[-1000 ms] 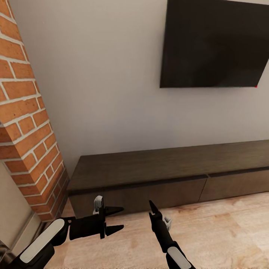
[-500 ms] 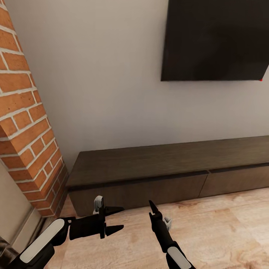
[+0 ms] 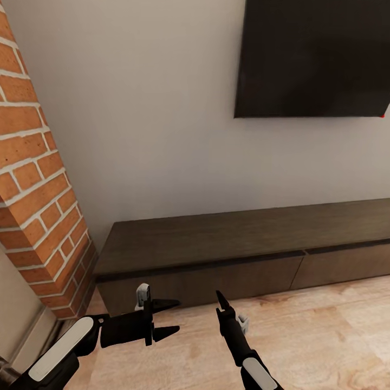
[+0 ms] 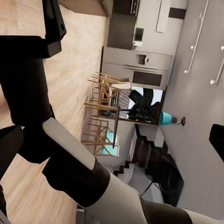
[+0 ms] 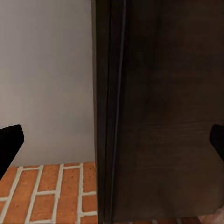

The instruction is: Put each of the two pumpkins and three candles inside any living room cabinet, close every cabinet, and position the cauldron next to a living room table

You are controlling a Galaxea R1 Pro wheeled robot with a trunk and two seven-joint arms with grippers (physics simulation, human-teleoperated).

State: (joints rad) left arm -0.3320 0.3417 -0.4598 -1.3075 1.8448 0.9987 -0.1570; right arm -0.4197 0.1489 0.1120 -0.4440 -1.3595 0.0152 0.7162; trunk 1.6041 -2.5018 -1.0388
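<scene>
Before the cabinet: the robot faces the long, dark-brown cabinet (image 3: pixel 244 260), set against the wall beneath a dark wall screen (image 3: pixel 314 57) — both pull-out fronts look flush and shut.
Pincers: the left pincer (image 3: pixel 167 318) is spread and empty; the right pincer (image 3: pixel 223 303) shows in the head view only edge-on, but its wrist view shows the tips wide apart, nothing held.
Bearing: the cabinet lies straight ahead of both pincers, long axis running left to right; the left front is nearest.
Room: a brick column (image 3: pixel 38 184) crowds the left arm — open wood floor (image 3: pixel 325 336) to the right.
</scene>
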